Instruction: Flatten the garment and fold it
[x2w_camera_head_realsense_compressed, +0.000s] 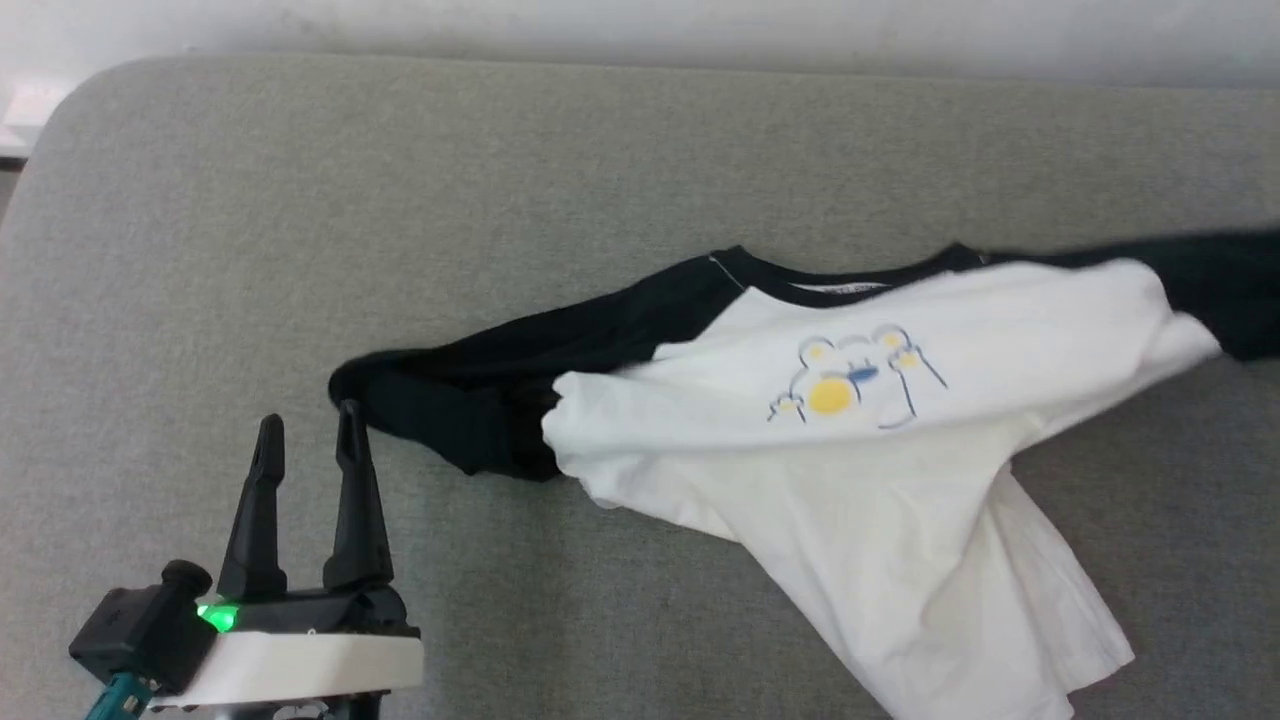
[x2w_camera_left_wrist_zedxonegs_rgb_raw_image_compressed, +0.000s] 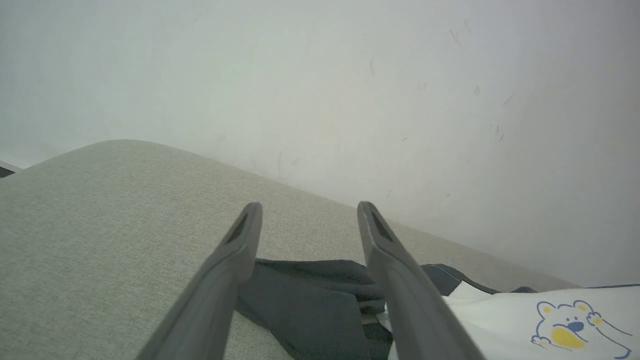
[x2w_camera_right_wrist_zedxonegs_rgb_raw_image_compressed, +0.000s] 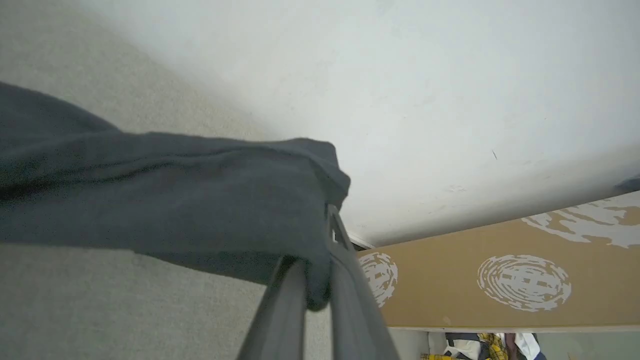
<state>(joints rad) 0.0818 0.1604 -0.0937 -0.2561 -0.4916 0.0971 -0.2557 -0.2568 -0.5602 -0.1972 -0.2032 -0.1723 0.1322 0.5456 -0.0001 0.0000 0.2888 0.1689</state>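
The garment (x2w_camera_head_realsense_compressed: 860, 460), white-bodied with black sleeves and a yellow-and-blue bear print, lies crumpled on the grey cushion (x2w_camera_head_realsense_compressed: 500, 200). Its left black sleeve (x2w_camera_head_realsense_compressed: 450, 390) is bunched near my left gripper (x2w_camera_head_realsense_compressed: 308, 425), which stands open just short of the cuff. In the left wrist view the sleeve (x2w_camera_left_wrist_zedxonegs_rgb_raw_image_compressed: 310, 295) lies between and beyond that gripper's (x2w_camera_left_wrist_zedxonegs_rgb_raw_image_compressed: 310, 210) spread fingers. The right sleeve (x2w_camera_head_realsense_compressed: 1220, 280) stretches off the right edge. In the right wrist view my right gripper (x2w_camera_right_wrist_zedxonegs_rgb_raw_image_compressed: 327, 225) is shut on that dark sleeve (x2w_camera_right_wrist_zedxonegs_rgb_raw_image_compressed: 175, 200), lifted above the cushion.
A pale wall (x2w_camera_head_realsense_compressed: 640, 25) runs behind the cushion. In the right wrist view a brown cardboard box (x2w_camera_right_wrist_zedxonegs_rgb_raw_image_compressed: 500, 280) with white round prints stands beside the cushion, with a heap of clothes (x2w_camera_right_wrist_zedxonegs_rgb_raw_image_compressed: 480, 345) below it.
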